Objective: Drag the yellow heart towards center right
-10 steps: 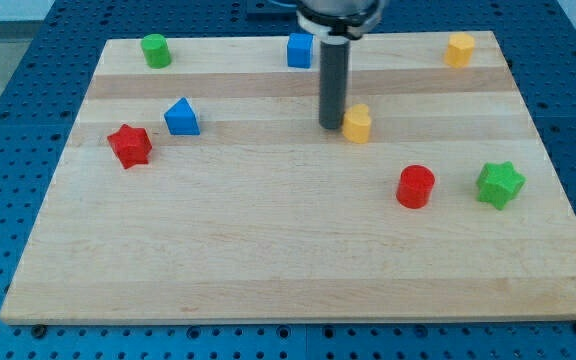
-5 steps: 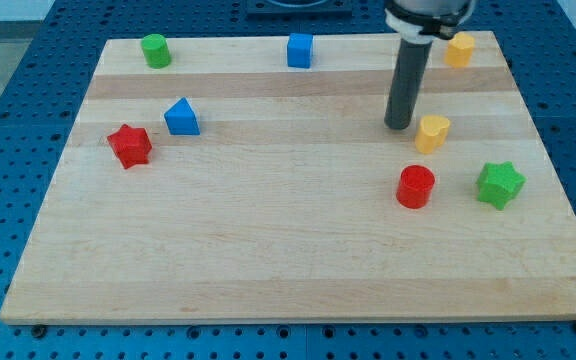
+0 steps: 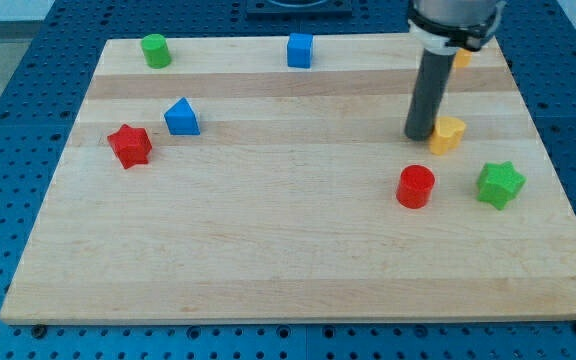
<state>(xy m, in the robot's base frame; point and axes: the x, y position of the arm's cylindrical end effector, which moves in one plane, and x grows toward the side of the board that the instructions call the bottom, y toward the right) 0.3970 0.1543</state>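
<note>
- My tip [image 3: 419,135] sits right against the yellow heart [image 3: 448,133], on the side of it toward the view's left; the two look to be touching.
- So the heart lies straight toward the view's right from my tip, which is the way the push needs to run.
- I have no hand to open or close: the arm ends in a plain rod, and it holds nothing, only leans on the heart's side.
- The heart stands on the right part of the tabletop [image 3: 268,250], a little above its middle height, with the red cylinder [image 3: 415,187] below it and the green star [image 3: 500,184] below and to its right.
- I judge the heart is near its goal; a short nudge rightward, perhaps slightly downward, should do.
</note>
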